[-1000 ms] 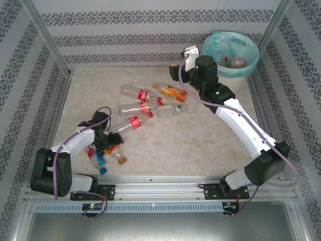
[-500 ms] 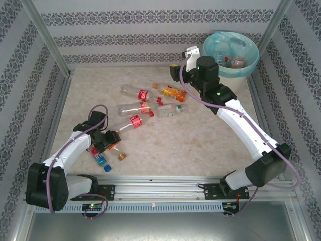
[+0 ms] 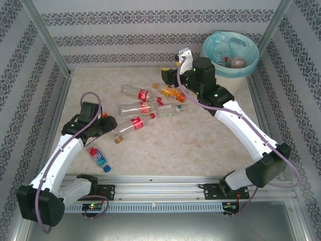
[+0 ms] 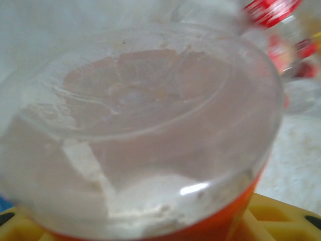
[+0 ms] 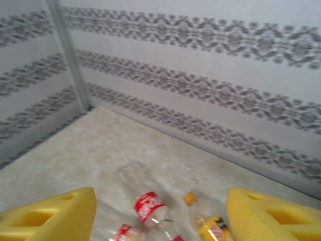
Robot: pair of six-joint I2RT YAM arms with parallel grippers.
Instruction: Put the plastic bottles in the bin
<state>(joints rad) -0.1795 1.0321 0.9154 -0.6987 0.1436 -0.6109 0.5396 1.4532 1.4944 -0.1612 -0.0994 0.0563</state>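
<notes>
My left gripper (image 3: pixel 107 127) is shut on a clear bottle with an orange label (image 3: pixel 116 136), its orange cap pointing toward the near edge. In the left wrist view that bottle's clear base (image 4: pixel 145 115) is pressed close to the lens, above my yellow fingers (image 4: pixel 281 216). My right gripper (image 3: pixel 168 75) hangs open over the orange-labelled bottle (image 3: pixel 173 92), with nothing between its fingers (image 5: pixel 55 213). Red-labelled bottles (image 3: pixel 138 93) (image 3: pixel 134 123) and a green-labelled one (image 3: pixel 168 111) lie mid-table. The bin (image 3: pixel 249 66) stands at the far right corner with bottles inside.
A small bottle with a blue cap (image 3: pixel 98 158) lies near the front edge by the left arm. Patterned walls and metal posts (image 3: pixel 47 37) close in the table on three sides. The held bottle's orange cap (image 5: pixel 189 198) shows next to the red-labelled bottle (image 5: pixel 149 206).
The left gripper closed on the orange-labelled bottle and carried it away from the front edge toward the middle. The right gripper swung left, away from the bin, over the bottles.
</notes>
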